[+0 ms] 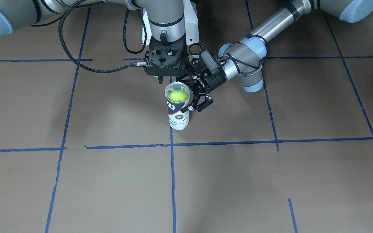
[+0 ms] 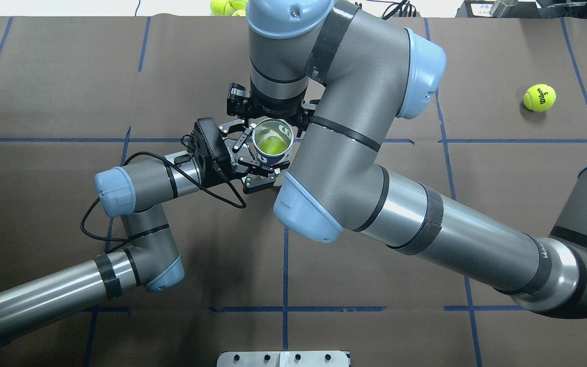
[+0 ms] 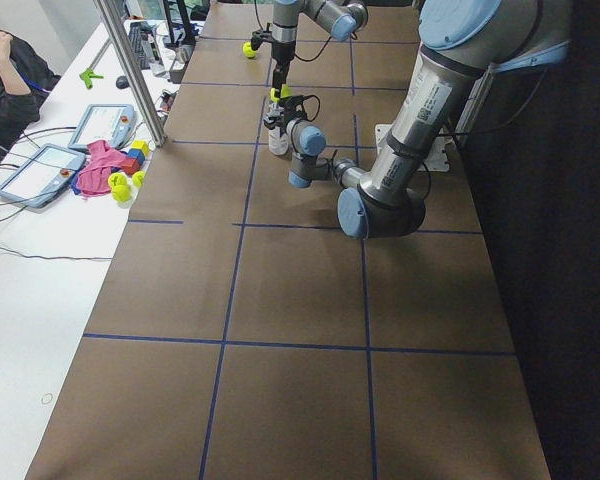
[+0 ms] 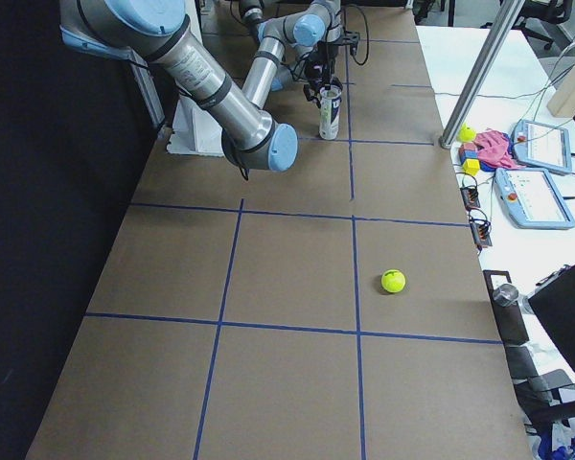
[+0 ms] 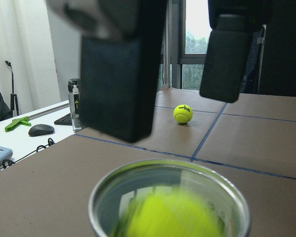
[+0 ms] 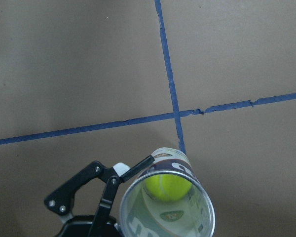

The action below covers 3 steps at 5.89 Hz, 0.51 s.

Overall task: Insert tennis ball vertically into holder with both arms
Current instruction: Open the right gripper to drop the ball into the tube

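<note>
Overhead exterior view shows the holder [image 2: 272, 144] upright near the middle of the table [image 2: 44, 76], the left gripper [image 2: 252, 162] clamped on its side, a tennis ball [image 2: 271, 146] inside. The left wrist view alone shows the right gripper's fingers [image 5: 118, 74] apart above the holder's mouth. A second ball [image 2: 539, 97] lies toward the far right corner; the front-facing view shows it at the edge.

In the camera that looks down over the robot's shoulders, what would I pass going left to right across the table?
Left hand gripping the can → can with a ball inside → loose ball far off to the right. The right hand sits above the can, mostly hidden by its own arm, so I leave it out.
</note>
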Each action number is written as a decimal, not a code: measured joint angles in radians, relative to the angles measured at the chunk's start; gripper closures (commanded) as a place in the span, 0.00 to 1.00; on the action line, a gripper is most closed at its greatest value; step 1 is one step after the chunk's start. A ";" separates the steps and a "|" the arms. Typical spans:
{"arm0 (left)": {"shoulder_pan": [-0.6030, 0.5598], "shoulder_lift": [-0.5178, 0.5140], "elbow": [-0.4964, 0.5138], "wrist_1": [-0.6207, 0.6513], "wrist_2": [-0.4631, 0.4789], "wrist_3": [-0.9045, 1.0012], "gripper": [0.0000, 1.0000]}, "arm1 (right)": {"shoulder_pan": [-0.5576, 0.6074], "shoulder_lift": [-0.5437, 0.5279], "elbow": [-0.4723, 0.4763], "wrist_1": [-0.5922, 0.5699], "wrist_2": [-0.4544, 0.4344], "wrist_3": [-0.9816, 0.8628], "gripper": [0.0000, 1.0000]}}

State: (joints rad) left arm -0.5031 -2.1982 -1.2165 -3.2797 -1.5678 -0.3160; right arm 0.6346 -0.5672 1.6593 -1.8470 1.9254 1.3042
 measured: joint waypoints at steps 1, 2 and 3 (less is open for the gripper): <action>0.000 0.000 0.000 0.000 0.000 0.000 0.11 | 0.000 -0.002 -0.001 0.000 0.000 0.000 0.03; 0.000 0.000 -0.001 0.000 0.000 0.000 0.11 | -0.001 -0.005 -0.001 0.001 0.000 -0.005 0.01; 0.000 -0.001 -0.001 0.000 0.000 0.000 0.11 | -0.001 -0.012 0.000 0.002 0.000 -0.020 0.00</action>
State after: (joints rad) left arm -0.5036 -2.1993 -1.2179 -3.2796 -1.5677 -0.3160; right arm 0.6339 -0.5789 1.6593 -1.8453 1.9255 1.2837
